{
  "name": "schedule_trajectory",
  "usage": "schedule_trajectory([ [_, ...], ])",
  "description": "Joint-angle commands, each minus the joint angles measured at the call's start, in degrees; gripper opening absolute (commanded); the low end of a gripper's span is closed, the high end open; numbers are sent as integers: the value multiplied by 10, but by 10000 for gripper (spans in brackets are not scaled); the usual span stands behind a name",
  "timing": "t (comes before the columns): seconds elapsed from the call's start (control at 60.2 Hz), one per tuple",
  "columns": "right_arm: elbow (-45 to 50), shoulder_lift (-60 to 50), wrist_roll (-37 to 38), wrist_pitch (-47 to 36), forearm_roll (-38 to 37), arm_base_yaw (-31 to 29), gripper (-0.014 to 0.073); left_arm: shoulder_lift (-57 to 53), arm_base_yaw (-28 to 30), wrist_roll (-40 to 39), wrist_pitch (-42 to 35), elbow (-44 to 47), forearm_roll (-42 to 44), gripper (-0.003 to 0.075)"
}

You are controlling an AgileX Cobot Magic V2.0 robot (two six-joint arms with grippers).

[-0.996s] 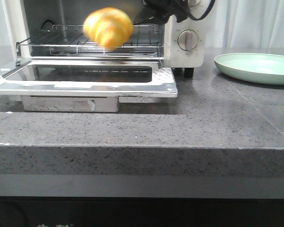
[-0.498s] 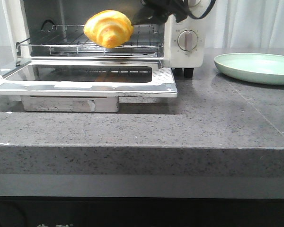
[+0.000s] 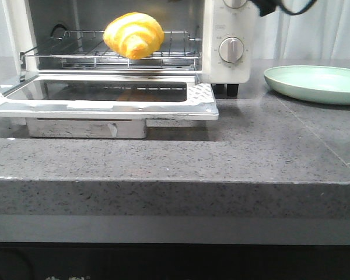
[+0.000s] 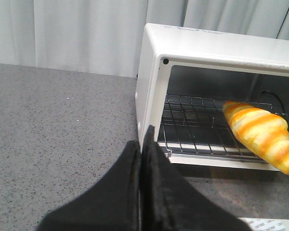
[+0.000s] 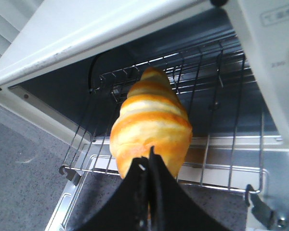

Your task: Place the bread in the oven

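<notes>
The bread [image 3: 133, 35], a glossy orange roll with yellow stripes, lies on the wire rack [image 3: 76, 49] inside the white oven [image 3: 228, 26], whose glass door [image 3: 105, 93] is folded down. In the right wrist view the bread [image 5: 151, 120] lies on the rack just beyond my right gripper [image 5: 147, 161], whose jaws are closed together and hold nothing. In the front view only a black part of the right arm [image 3: 267, 6] shows, at the top right of the oven. My left gripper [image 4: 142, 144] is shut and empty, outside the oven's side wall [image 4: 147, 86], with the bread [image 4: 260, 134] in sight.
A pale green round plate [image 3: 315, 83] sits on the grey stone counter [image 3: 251, 151] to the right of the oven. The open door juts out over the counter at the left. Two round knobs [image 3: 231, 49] are on the oven's front panel. White curtains hang behind.
The bread has settled still on the rack. My right gripper has drawn back up and to the right, almost out of the front view.
</notes>
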Motion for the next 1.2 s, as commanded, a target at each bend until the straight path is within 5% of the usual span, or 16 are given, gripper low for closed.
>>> schedule_trajectory([
  [0.0,0,-59,-52,-29,-3,-17,-62,1,0,-4,-47,-16,-5,-20],
  [0.232,7,-149,-128,115,-38,-173,-62,1,0,-4,-47,-16,-5,-20],
  [0.415,11,-208,-131,218,-186,-286,-62,1,0,-4,-47,-16,-5,-20],
  [0.548,65,-268,-131,196,-248,-293,-62,1,0,-4,-47,-16,-5,-20],
  [0.896,293,-504,-131,94,-247,-293,-68,1,0,-4,-46,-15,-5,-20],
  [1.179,328,-601,-131,100,-243,-293,-68,1,0,-4,-45,-15,-5,-20],
])
